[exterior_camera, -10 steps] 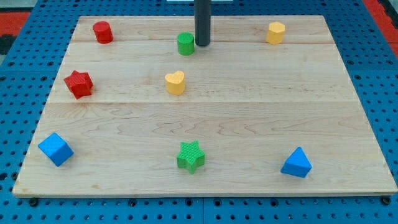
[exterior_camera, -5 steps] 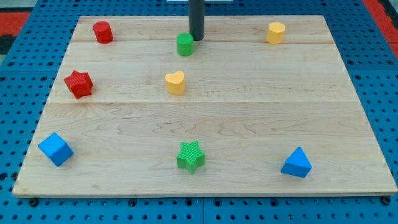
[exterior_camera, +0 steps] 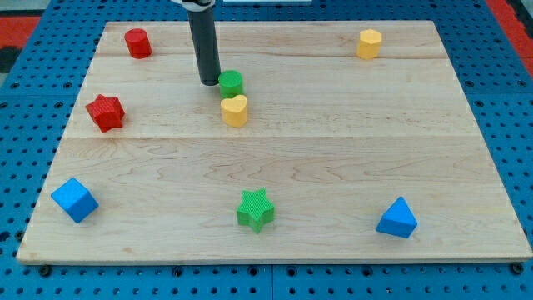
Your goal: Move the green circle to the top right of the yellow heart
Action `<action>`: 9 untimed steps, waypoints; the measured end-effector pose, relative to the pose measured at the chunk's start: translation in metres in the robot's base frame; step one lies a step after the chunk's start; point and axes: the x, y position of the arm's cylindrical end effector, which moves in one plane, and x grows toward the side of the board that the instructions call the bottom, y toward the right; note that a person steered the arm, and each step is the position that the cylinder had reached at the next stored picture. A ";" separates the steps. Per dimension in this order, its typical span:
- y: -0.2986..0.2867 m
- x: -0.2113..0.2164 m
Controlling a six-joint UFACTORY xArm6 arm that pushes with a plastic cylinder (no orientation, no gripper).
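The green circle (exterior_camera: pixel 231 82) lies on the wooden board, touching the top edge of the yellow heart (exterior_camera: pixel 235 110), directly above it and a shade to its left. My tip (exterior_camera: pixel 209 82) rests on the board just left of the green circle, touching or almost touching it, and up-left of the yellow heart.
Red cylinder (exterior_camera: pixel 137 42) at top left, red star (exterior_camera: pixel 106 112) at left, blue cube (exterior_camera: pixel 74 199) at bottom left, green star (exterior_camera: pixel 255 208) at bottom centre, blue triangle (exterior_camera: pixel 397 218) at bottom right, yellow hexagon (exterior_camera: pixel 369 43) at top right. The wooden board (exterior_camera: pixel 350 150) sits on blue pegboard.
My tip moved from the circle's upper right round to its left. The green circle slid down and left, now against the yellow heart. The heart barely moved.
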 end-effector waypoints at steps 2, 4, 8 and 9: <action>0.024 -0.006; 0.021 -0.023; 0.152 -0.056; 0.170 -0.124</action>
